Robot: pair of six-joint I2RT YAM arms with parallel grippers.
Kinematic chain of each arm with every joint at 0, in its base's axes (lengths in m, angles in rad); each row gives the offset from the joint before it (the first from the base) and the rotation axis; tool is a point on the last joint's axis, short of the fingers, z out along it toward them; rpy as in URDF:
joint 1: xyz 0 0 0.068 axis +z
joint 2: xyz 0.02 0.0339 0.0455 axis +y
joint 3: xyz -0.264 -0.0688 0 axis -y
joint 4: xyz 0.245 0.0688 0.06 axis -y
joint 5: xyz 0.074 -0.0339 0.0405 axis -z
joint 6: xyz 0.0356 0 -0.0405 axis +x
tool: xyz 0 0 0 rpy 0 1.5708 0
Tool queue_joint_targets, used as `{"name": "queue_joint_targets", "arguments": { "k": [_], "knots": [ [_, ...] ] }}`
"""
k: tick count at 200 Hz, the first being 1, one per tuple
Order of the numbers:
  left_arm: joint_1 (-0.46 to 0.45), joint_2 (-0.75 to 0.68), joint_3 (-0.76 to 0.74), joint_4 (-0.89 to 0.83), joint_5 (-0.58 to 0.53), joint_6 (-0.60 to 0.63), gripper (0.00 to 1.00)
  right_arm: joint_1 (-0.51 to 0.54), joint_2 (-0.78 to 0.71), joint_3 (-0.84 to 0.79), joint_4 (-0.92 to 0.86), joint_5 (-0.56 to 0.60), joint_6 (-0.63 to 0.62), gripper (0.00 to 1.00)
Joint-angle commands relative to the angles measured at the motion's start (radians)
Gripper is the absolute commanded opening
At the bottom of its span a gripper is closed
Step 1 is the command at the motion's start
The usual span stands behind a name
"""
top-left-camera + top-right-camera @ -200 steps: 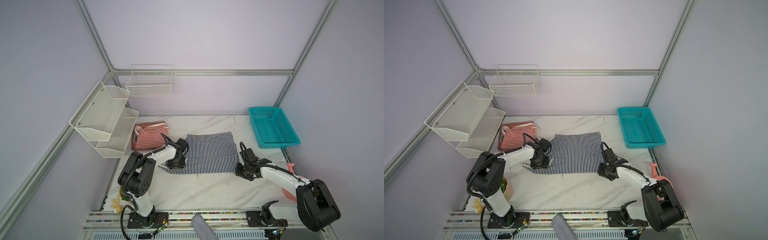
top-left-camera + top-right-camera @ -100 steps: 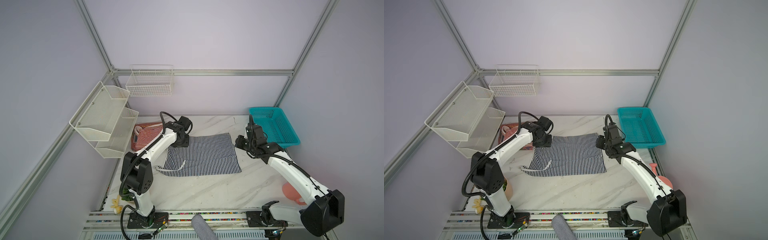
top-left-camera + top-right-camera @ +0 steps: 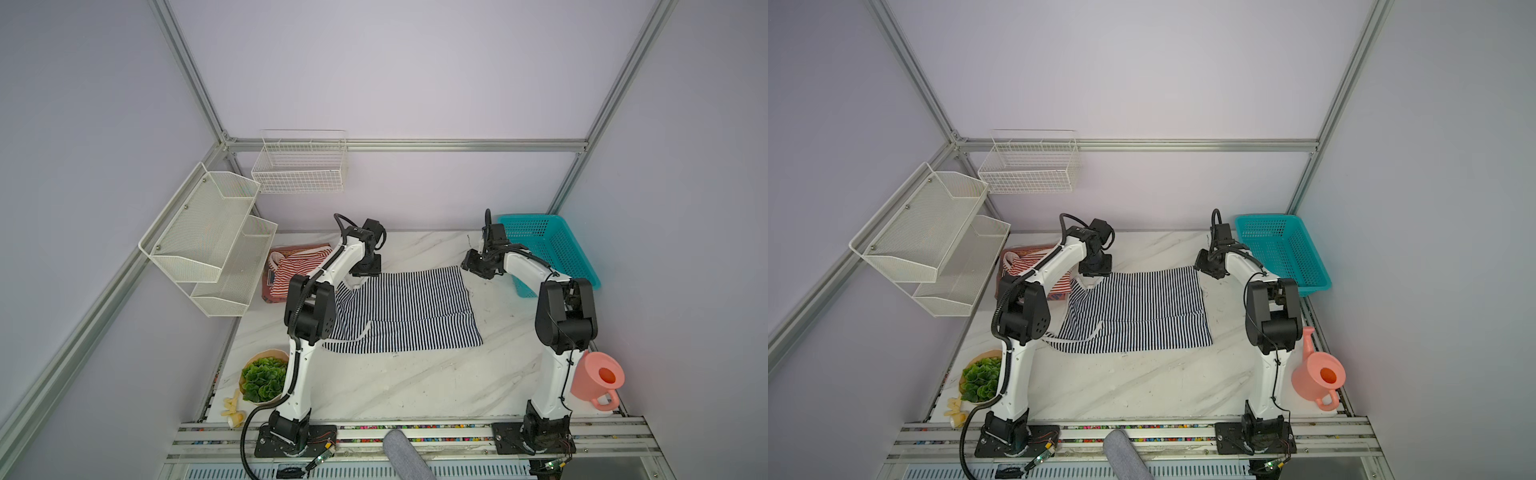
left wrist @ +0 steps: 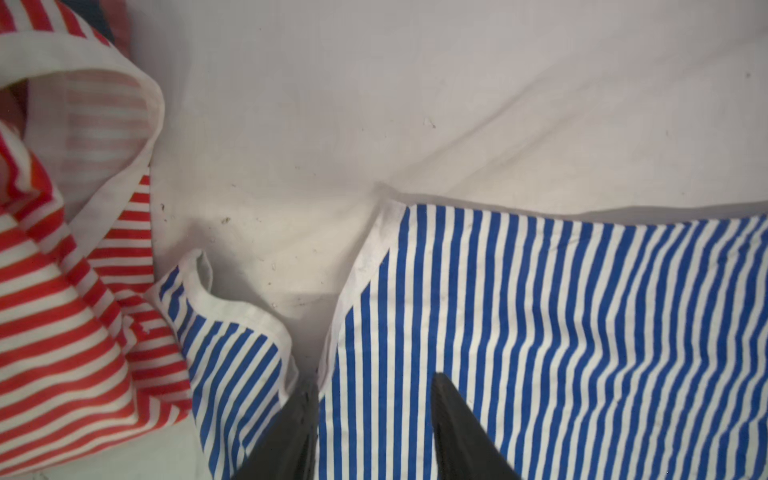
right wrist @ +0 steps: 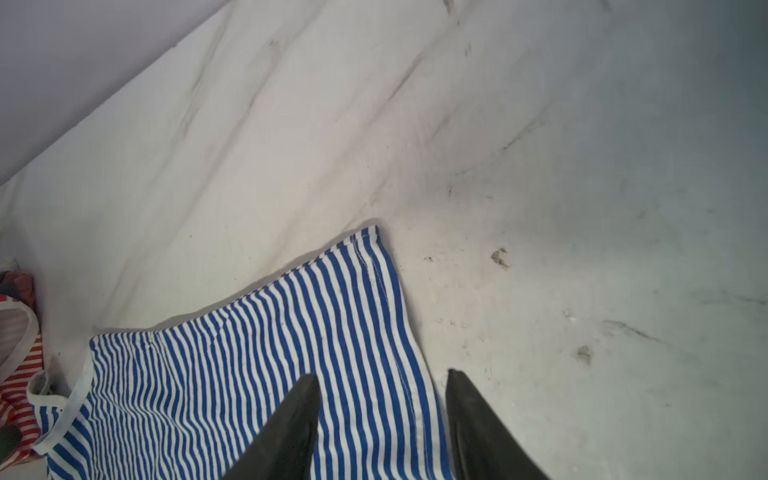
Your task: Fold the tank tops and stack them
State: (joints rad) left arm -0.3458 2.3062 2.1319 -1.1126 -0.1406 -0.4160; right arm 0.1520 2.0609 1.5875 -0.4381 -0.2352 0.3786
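We found the thin, soft navy-and-white striped cotton tank top [image 3: 407, 307] spread on the middle of the white marble-patterned worktop [image 3: 415, 386], its stripes running from the near edge towards the far edge. A straight step crossed it parallel to the near edge. We read that as one layer lying on another, so the first fold looked done.

The left gripper [image 4: 374, 380] hung over the top's far left corner, by the pale-bound armhole. Its two black tapered fingers [image 4: 457, 415] stood apart, with flat, unpinched cloth showing between them, so it was released. The right gripper [image 5: 381, 374] stood over the far right corner, also spread and grasping nothing. One of its fingers was over the striped cloth and the other over bare worktop. We judged that the two arms sat at these two corners to keep the far edge straight and the layers square.

The cloth lay limp with slight ripples, and a loose white-trimmed strap curled near the left gripper. That strap touched the crumpled red-and-white striped tank top [image 3: 291, 272], which was heaped at the far left corner and not yet folded. We took it as waiting there, clear of the folding space, until the navy top was finished.
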Motion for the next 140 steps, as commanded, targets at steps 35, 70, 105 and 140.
{"name": "queue_joint_targets", "arguments": {
  "k": [35,70,105,140],
  "knots": [
    [0.022,0.041,0.150,0.081,0.051,0.044,0.45,-0.005,0.137,0.143,-0.017,-0.098,-0.024,0.53],
    [0.023,0.090,0.178,0.089,0.070,0.053,0.45,-0.009,0.195,0.173,-0.017,-0.098,-0.022,0.54],
    [0.024,0.125,0.198,0.091,0.073,0.058,0.45,-0.010,0.238,0.198,-0.016,-0.094,-0.017,0.55],
    [0.027,0.149,0.209,0.094,0.069,0.061,0.45,-0.012,0.264,0.221,-0.019,-0.087,-0.014,0.53]
  ]
}}
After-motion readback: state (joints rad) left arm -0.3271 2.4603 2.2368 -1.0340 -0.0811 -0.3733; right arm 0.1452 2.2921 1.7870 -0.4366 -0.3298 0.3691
